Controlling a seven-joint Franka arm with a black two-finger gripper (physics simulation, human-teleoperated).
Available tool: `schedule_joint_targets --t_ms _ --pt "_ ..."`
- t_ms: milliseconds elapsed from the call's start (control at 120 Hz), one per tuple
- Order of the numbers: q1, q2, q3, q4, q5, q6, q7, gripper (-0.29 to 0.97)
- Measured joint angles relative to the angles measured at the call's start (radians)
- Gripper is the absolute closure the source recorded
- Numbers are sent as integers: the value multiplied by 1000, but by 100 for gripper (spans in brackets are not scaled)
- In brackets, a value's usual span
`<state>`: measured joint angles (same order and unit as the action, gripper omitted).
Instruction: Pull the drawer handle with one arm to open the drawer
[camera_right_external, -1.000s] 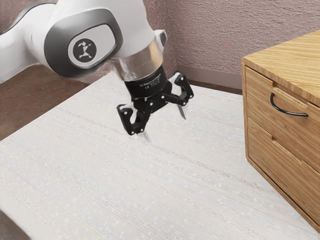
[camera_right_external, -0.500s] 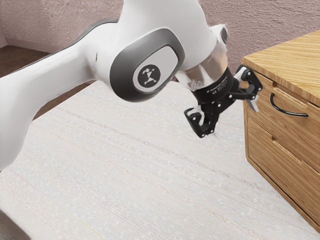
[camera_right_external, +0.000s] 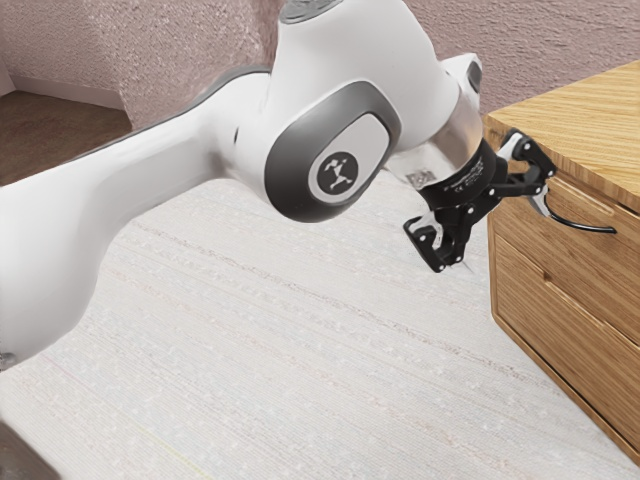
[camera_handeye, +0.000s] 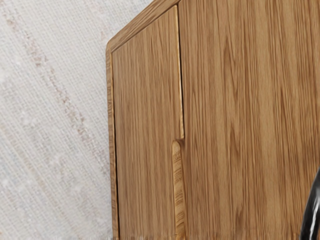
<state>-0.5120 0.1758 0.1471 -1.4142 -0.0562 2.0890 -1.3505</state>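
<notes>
The arm (camera_right_external: 150, 230) wears glossy white rounded shells, with a dark grey oval cap (camera_right_external: 335, 170) bearing a small white emblem. A silvery band (camera_right_external: 462, 125) meets the black tool (camera_right_external: 491, 232), which has fine white lettering and pale metal fingertips (camera_right_external: 541, 205).

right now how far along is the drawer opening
Approach looks done: the open claw sits at one end of the black handle. In hand: lining up, nothing gripped. Left: grip and pull; the top drawer looks shut, flush with its cabinet.
</notes>
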Motion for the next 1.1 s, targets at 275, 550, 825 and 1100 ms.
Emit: schedule_joint_targets --t_ms 275,550,825,1100 --pt "10 36 20 54 -5 21 41 0" --pt "12 61 20 59 -7 38 68 1" --pt "5 60 21 59 -6 47 86 16" --pt "-3 44 22 32 -2 50 96 19"
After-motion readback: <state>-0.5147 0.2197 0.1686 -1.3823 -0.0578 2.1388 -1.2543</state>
